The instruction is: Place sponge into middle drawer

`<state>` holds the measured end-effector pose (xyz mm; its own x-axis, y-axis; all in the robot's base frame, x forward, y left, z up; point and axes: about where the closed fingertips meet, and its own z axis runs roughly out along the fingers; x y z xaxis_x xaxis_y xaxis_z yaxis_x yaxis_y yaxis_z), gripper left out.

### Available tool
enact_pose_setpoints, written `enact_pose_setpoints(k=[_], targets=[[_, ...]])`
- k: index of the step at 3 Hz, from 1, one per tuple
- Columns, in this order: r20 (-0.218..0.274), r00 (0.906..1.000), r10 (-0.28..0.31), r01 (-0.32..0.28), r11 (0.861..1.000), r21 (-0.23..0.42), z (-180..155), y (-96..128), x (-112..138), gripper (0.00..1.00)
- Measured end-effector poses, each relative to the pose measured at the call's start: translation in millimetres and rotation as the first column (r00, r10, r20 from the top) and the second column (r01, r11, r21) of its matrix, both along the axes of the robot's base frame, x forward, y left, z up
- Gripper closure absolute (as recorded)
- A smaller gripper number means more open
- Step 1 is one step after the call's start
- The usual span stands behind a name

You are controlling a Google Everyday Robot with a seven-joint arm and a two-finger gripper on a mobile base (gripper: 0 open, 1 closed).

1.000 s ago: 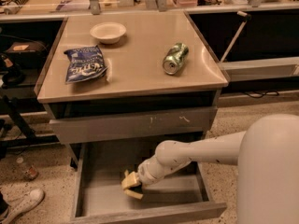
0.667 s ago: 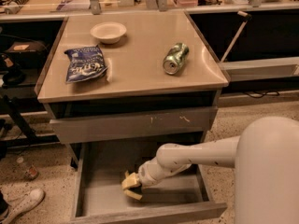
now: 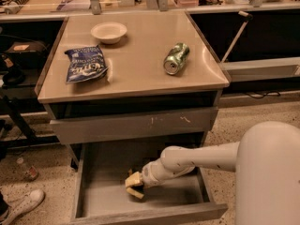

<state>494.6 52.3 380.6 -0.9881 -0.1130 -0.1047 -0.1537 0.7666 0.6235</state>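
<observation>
The middle drawer is pulled open below the tabletop, a shallow grey box with a flat floor. My arm reaches into it from the right. My gripper sits low over the drawer floor, left of centre. The gripper's own yellow fingers show at its tip, at or just above the floor. I cannot tell whether they hold the sponge.
The grey drawer front with pale scratches is closed above the open drawer. On the tabletop lie a green can on its side, a blue chip bag and a white bowl. A shoe is on the floor at left.
The gripper has stayed at almost the same spot low in the drawer. Nothing else has moved.
</observation>
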Motion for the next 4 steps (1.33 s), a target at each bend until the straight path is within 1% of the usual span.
enact_pose_setpoints(k=[1,4], targets=[[0.000,1.0000,-0.001,0.001,1.000,0.001,-0.4,-0.2,0.3,0.82],[0.000,1.0000,-0.001,0.001,1.000,0.001,-0.5,-0.1,0.2,0.12]])
